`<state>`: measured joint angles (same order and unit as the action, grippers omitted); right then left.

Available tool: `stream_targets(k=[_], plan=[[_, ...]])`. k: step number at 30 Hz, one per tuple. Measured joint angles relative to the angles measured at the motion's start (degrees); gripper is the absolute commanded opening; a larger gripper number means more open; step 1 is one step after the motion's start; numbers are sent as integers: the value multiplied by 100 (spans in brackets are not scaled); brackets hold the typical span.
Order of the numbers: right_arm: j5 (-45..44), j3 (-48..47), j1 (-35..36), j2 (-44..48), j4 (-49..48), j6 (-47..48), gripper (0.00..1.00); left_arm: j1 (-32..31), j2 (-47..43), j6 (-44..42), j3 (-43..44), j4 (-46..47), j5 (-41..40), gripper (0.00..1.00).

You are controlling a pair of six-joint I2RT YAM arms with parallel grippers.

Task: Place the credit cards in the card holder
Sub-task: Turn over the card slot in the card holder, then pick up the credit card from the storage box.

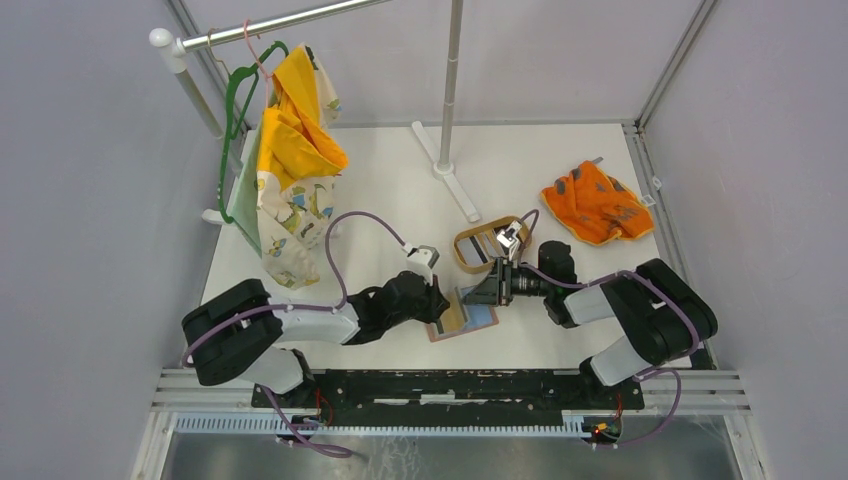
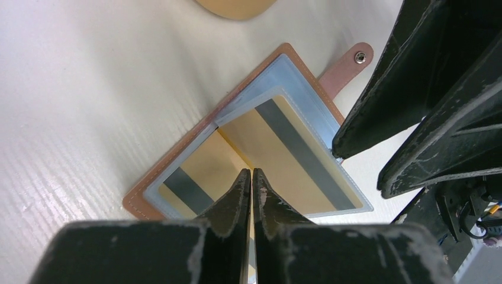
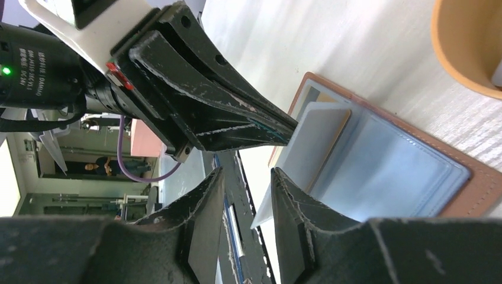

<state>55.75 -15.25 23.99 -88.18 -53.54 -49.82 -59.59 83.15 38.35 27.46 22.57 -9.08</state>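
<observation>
Top view. Card holder (image 1: 463, 318) open flat on white counter (image 1: 400, 180), blue-grey inside up. Left claw (image 1: 445, 306) over card holder's left half, right claw (image 1: 470, 293) at its far edge, tips nearly meeting above it. Oval wood tray (image 1: 462, 262) just beyond card holder, a few cards (image 1: 480, 249) inside. Orange cloth (image 1: 597, 203) well beyond card holder to the right. Yellow garment (image 1: 295, 150) on rack far beyond it to the left.

Left wrist view. Left claw pressed together, tips over card holder's centre fold. Thin pale edge between fingers (image 2: 228, 207), cannot tell what. Yellowish striped card (image 2: 296, 160) in sleeve right of fold, another left of fold. Strap tab (image 2: 354, 59) poking out from card holder's far edge. Right claw's fingers apart, at card holder's right edge.

Right wrist view. Right claw part-way spread, clear gap between fingers, nothing visibly pinched. One blue-grey sleeve (image 3: 314, 148) lifted off card holder, yellowish card edge along it, left claw tip touching its upper corner. Tray rim beyond card holder.
</observation>
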Motion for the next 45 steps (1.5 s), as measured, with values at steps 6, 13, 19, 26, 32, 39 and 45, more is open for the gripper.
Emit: stream_targets(k=[6, 13, 19, 26, 32, 39, 45], plan=[[20, 0, 245, -293, -247, -105, 38, 0, -273, 9, -111, -157, -205, 9], [79, -149, 584, -678, -704, -308, 38, 0, -780, 109, -341, -533, -492, 10], [98, -498, 940, -822, -503, 98, 38, 0, -1307, 120, -575, -951, -785, 12], [-177, -1528, 1025, -603, 1996, 2579, 39, 0, -2173, 122, -763, -1331, -1027, 24], [-988, -3003, 1025, 243, 4903, 5799, 46, 0, -2750, 120, -966, -1143, -1036, 47], [-2354, -3318, 691, 1303, 6105, 7578, 60, 0, -3023, 109, -1003, -601, -1038, 79], [-2553, -3670, 164, 994, 6443, 7691, 63, 20, -2924, 116, -992, -138, -1027, 79]])
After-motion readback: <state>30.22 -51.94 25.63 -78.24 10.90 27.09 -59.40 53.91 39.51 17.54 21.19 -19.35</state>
